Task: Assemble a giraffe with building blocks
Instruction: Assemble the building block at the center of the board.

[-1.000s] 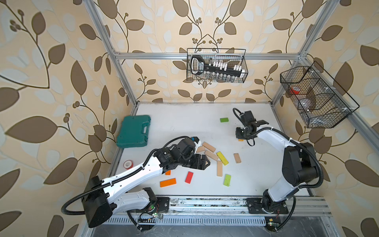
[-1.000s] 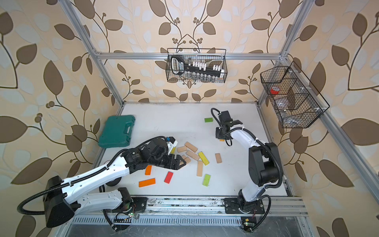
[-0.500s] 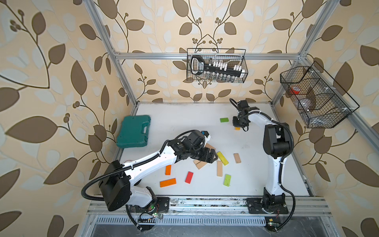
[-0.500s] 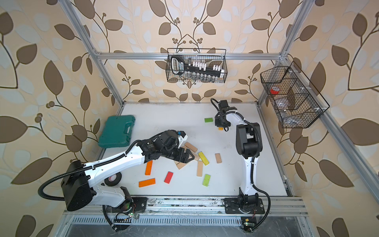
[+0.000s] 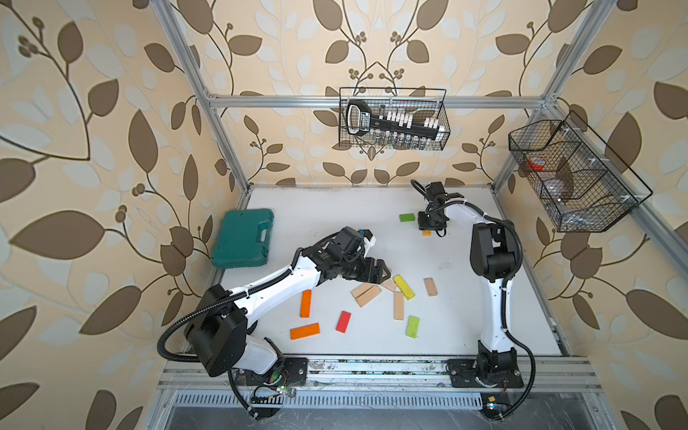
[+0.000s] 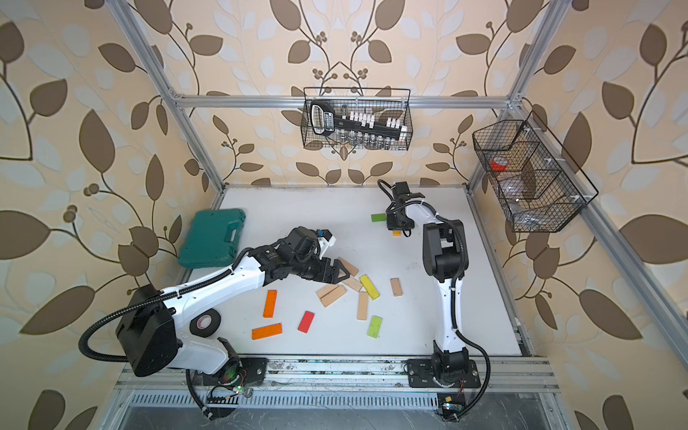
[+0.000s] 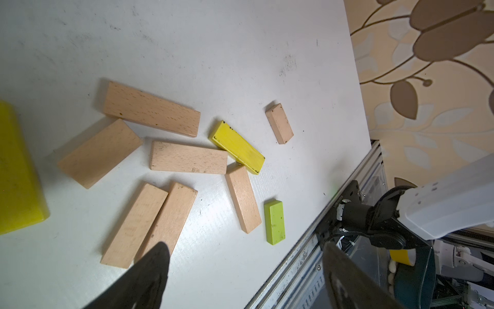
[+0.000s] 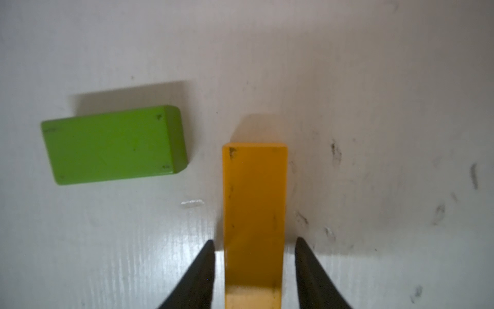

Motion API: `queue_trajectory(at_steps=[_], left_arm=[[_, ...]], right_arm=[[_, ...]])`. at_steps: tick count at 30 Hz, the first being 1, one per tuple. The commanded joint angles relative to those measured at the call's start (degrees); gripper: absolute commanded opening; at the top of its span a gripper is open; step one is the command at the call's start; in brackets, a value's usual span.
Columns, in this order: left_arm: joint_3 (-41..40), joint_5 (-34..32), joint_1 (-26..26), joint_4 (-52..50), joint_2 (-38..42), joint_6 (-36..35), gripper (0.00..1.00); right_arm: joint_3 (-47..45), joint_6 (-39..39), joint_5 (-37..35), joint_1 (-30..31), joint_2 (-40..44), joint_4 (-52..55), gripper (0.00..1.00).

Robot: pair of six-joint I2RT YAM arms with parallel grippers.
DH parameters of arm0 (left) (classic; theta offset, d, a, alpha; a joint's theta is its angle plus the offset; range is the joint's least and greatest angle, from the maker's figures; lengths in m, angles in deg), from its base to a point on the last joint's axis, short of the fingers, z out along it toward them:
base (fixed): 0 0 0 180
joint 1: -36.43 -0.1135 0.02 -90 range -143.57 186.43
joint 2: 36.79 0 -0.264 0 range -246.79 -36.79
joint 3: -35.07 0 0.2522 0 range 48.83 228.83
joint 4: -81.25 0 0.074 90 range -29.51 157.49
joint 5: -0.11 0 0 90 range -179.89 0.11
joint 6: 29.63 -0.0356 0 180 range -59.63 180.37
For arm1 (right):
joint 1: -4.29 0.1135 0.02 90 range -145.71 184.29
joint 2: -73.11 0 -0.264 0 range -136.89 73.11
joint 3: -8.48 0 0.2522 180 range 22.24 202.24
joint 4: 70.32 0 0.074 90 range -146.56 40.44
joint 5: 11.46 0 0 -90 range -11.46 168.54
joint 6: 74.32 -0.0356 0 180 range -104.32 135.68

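Handle building blocks [image 5: 398, 305], scattered on the tabletop [image 5: 335, 208] below the released left pincer [image 7: 244, 242], as presumably light, stiff and paint-slick; clamp the amber block [image 8: 254, 200], beside a green block [image 8: 115, 144] and straddled by the released right pincer [image 8: 254, 239], across its long sides

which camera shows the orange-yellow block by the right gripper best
Right wrist view: the orange-yellow block sits large inside the right gripper. Both top views show only a sliver under the gripper; left wrist shows none.
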Motion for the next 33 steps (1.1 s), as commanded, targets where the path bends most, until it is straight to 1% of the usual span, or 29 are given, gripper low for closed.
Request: queue_trajectory(at_steps=[1, 4, 9, 18, 33], left_arm=[[0.21, 2.12, -0.54, 1.77, -0.07, -1.53, 0.9], [-0.03, 2.12, -0.7, 1.81, 0.1, -1.62, 0.9], [-0.12, 2.47, -0.91, 2.02, -0.32, -1.89, 0.9], [-0.75, 2.57, -1.58, 2.09, 0.02, -2.24, 0.9], [-1.35, 2.35, -2.12, 1.89, 0.28, -2.51, 0.9]], right_arm=[[-1.48, 0.44, -0.83, 0.25, 0.76, 1.49, 0.54], [-4.47, 0.7, -1.04, 0.16, 2.97, 0.61, 0.52], [-7.1, 0.88, -0.26, 0.16, 3.95, -0.77, 0.39], [-6.37, 1.32, 0.46, 0.51, 2.42, -2.35, 0.22], [1.18, 1.5, 1.42, 2.32, -2.74, -0.57, 0.21]])
